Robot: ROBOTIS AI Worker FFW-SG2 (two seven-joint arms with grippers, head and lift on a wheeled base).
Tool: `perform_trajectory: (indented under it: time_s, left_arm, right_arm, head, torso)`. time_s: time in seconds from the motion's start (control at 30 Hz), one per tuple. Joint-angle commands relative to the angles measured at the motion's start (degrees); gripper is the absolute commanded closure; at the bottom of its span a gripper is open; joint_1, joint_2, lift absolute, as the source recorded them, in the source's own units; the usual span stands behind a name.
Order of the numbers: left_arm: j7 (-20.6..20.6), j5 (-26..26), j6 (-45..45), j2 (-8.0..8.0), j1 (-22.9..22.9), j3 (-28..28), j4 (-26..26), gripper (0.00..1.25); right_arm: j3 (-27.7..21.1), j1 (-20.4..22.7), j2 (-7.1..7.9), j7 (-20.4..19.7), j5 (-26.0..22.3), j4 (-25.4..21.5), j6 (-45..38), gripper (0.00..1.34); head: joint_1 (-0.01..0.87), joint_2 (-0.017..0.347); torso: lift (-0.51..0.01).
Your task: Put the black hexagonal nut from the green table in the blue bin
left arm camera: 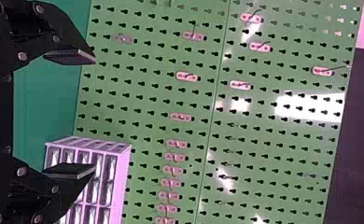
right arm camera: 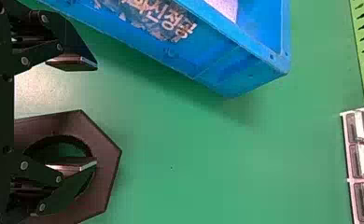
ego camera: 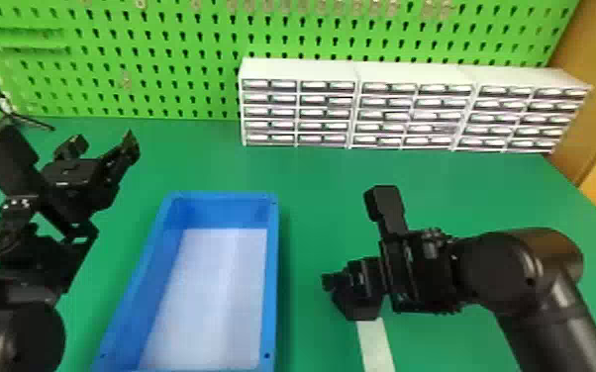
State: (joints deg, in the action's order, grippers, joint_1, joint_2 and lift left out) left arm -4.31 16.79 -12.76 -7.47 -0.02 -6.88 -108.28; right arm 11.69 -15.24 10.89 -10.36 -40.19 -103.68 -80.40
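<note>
— Where do you see your black hexagonal nut [right arm camera: 107, 161]?
— Outside your blue bin [ego camera: 272, 277], near it, on the green table [ego camera: 322, 198]. You can see its wide round hole.
— And your bin?
— It stands upright, open, with pale floor.

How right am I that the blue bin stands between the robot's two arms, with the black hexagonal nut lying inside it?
Not quite: in the right wrist view the black hexagonal nut lies on the green table, outside the blue bin. The bin does stand between the left arm and the right arm.
</note>
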Motion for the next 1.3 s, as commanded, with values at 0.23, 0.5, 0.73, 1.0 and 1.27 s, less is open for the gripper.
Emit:
perform_trajectory:
  time_s: [0.23, 0.5, 0.73, 1.0, 1.27]
  left_arm:
    - [0.0, 0.0, 0.0, 0.00, 0.1, -0.1, 0.0, 0.43]
    - [0.0, 0.0, 0.0, 0.00, 0.0, -0.1, 0.0, 0.43]
    - [0.0, 0.0, 0.0, 0.00, 0.1, -0.1, 0.0, 0.43]
    - [0.0, 0.0, 0.0, 0.00, 0.2, -0.1, 0.0, 0.43]
    - [0.0, 0.0, 0.0, 0.00, 0.2, -0.1, 0.0, 0.43]
  right_arm:
    - [0.5, 0.3, 0.09, 3.6, 2.7, 1.3, 1.1, 0.53]
    - [0.8, 0.4, -0.17, 6.8, 5.8, 2.2, 1.5, 0.53]
    - [0.9, 0.4, -0.26, 7.1, 6.3, 2.6, 1.6, 0.53]
    - [1.1, 0.5, -0.26, 8.0, 6.9, 3.7, 2.1, 0.53]
    - [1.4, 0.6, -0.26, 10.1, 8.7, 4.3, 2.3, 0.53]
  head:
    - [0.692, 0.008]
    - [0.692, 0.008]
    - [0.692, 0.008]
    - [0.692, 0.008]
    - [0.692, 0.008]
  torso:
    - [-0.097]
    - [-0.097]
    - [-0.097]
    - [-0.097]
    - [-0.097]
